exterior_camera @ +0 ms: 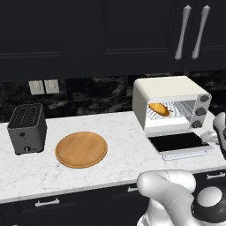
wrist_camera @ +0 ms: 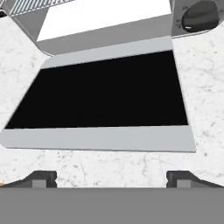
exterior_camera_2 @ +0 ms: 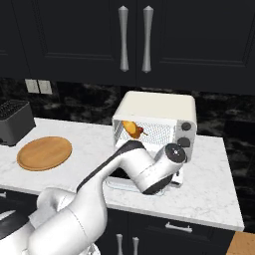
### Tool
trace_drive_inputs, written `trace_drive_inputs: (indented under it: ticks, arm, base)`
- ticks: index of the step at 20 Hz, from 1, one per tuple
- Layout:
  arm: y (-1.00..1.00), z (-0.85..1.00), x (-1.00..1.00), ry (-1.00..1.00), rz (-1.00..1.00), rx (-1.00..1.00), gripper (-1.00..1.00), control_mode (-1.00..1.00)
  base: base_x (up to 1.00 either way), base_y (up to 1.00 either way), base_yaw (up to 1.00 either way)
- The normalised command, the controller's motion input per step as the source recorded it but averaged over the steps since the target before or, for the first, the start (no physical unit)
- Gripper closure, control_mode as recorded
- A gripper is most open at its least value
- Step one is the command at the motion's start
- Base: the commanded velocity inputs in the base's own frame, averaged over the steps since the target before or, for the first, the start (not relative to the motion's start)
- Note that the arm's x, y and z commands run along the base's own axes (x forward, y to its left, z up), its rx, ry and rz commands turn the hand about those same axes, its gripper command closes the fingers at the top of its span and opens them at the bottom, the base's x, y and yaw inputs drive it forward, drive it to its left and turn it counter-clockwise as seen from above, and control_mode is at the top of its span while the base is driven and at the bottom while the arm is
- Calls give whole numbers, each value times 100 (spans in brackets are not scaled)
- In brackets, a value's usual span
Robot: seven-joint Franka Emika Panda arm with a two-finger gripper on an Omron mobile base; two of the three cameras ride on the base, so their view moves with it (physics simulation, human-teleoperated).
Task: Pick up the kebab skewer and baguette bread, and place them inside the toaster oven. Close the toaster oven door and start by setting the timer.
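The cream-white toaster oven [exterior_camera: 167, 88] stands at the right of the counter. Its door [exterior_camera: 176, 142] lies open and flat, black glass up. On the wire rack inside rests the golden baguette bread [exterior_camera: 159, 109]. From the right base view, a red-brown bit of the kebab skewer [exterior_camera_2: 141, 132] shows beside the baguette bread [exterior_camera_2: 131, 128]. In the hand view my gripper [wrist_camera: 112, 179] is open and empty. It hovers just in front of the door's near edge [wrist_camera: 100, 139], looking along the glass. My arm hides the door in the right base view.
Three knobs [exterior_camera: 201, 111] run down the oven's right side. A round wooden plate [exterior_camera: 81, 149] lies mid-counter, and a dark grey two-slot toaster [exterior_camera: 27, 128] stands at the left. Dark cabinets with silver handles [exterior_camera: 183, 32] hang above.
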Motion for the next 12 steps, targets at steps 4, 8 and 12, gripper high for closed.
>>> trace_drive_inputs:
  ticks: [4,8,12]
  arm:
    - [-34,-91,0,-17,0,32,-100,-100]
    - [1,-59,34,-16,6,13,-100,-100]
    - [10,-39,48,-15,9,2,-100,-100]
  base:
    - [0,0,0]
    - [0,0,0]
    - [0,0,0]
